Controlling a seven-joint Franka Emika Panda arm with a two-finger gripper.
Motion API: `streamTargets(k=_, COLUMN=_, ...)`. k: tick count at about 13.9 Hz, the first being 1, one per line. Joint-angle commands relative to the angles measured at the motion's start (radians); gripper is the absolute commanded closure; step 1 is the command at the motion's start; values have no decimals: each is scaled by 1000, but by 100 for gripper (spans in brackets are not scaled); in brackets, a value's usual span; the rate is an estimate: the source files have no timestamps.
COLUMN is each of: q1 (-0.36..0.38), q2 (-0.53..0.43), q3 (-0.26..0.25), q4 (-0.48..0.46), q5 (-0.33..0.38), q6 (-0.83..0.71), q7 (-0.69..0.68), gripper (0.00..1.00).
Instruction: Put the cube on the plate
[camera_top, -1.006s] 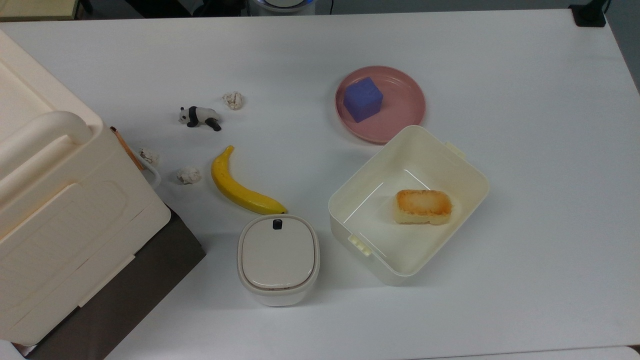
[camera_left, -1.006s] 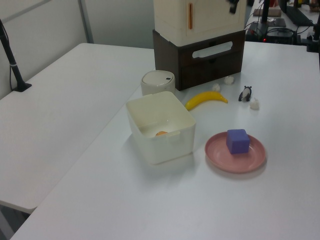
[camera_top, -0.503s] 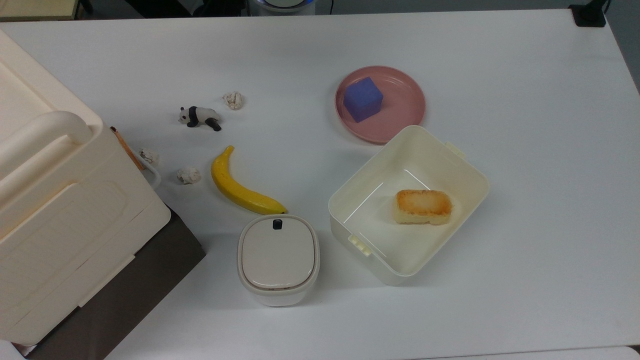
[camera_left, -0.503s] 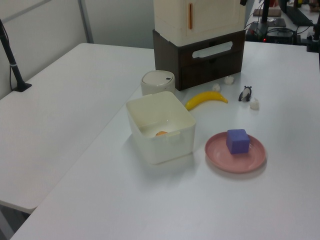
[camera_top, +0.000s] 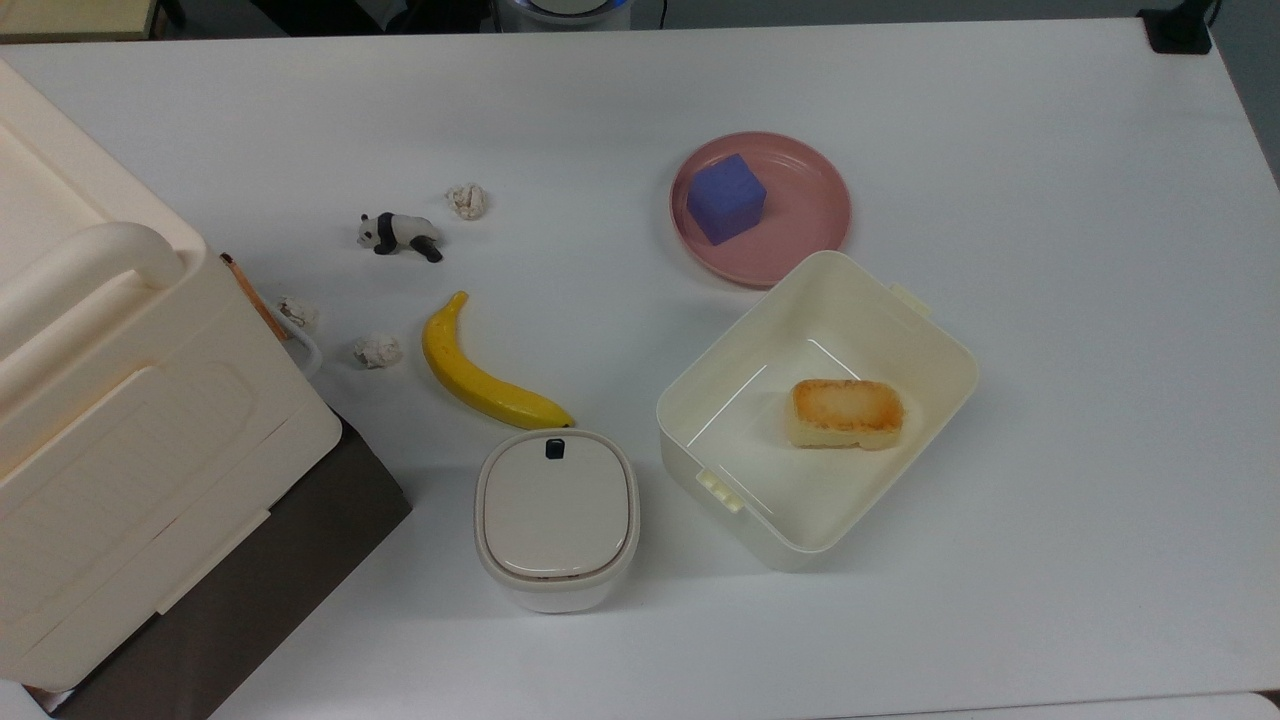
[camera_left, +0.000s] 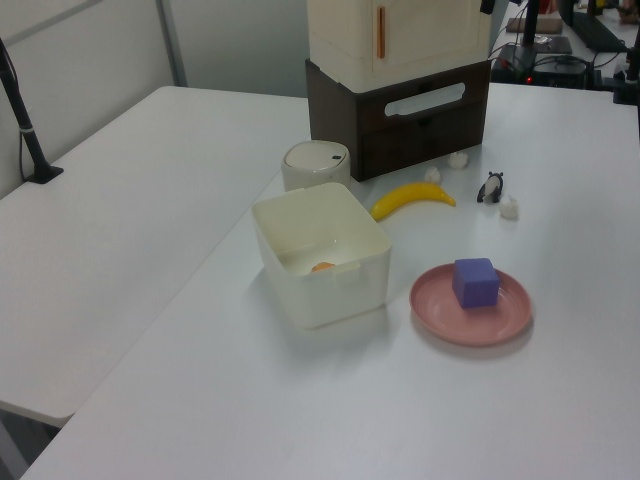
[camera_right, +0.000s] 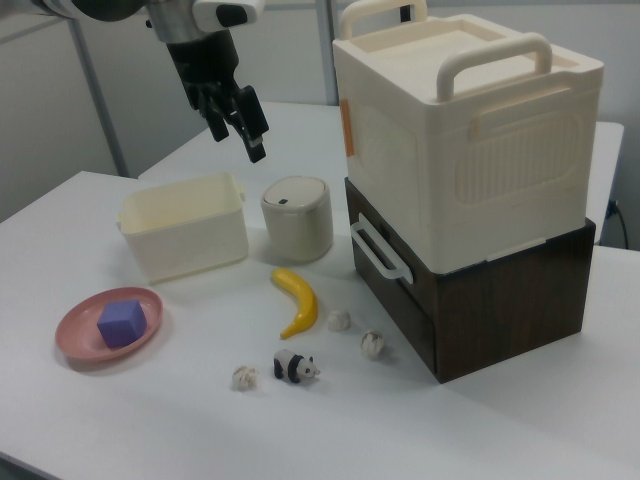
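Observation:
The blue-purple cube (camera_top: 727, 198) sits on the round pink plate (camera_top: 812, 212), towards the plate's left side in the top view. The left view has the cube (camera_left: 475, 282) resting flat on the plate (camera_left: 438, 308), with nothing touching it. In the right view the cube (camera_right: 122, 323) and plate (camera_right: 78, 342) lie at the lower left. My gripper (camera_right: 238, 135) hangs high above the table in the right view, far from the plate. It is open, with nothing between its black fingers.
The cream tub (camera_top: 958, 352) beside the plate holds a toasted yellow block (camera_top: 847, 412). A banana (camera_top: 480, 375), a toy panda (camera_top: 398, 233), three crumpled paper balls and a small lidded bin (camera_top: 556, 515) lie to the top view's left. A large cream box on a dark drawer (camera_top: 120, 400) stands further left.
In the left view the dark gripper part near the top edge has moved to the right. The cube and plate have not moved.

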Motion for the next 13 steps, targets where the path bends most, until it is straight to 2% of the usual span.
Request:
streamTargets(k=1, q1=-33, q2=-17, q3=37, q4=-14, q5=20, q6=-18, q7=-16, gripper=0)
streamTargets(k=5, q1=0, q2=-16, q3=17, q4=-15, q5=19, q6=-19, q7=-13, gripper=0)
streamTargets(k=8, q1=100, q2=-11, q3=-76, q4=-15, q5=19, q6=-19, q7=30, gripper=0)
streamTargets(k=10, q1=111, q2=-9, q3=-81, q4=-15, q5=19, q6=-30, q7=32, gripper=0)
streamTargets(k=13, q1=112, q2=-12, q3=-60, q4=-51, q5=19, q6=-44, q7=26, gripper=0)
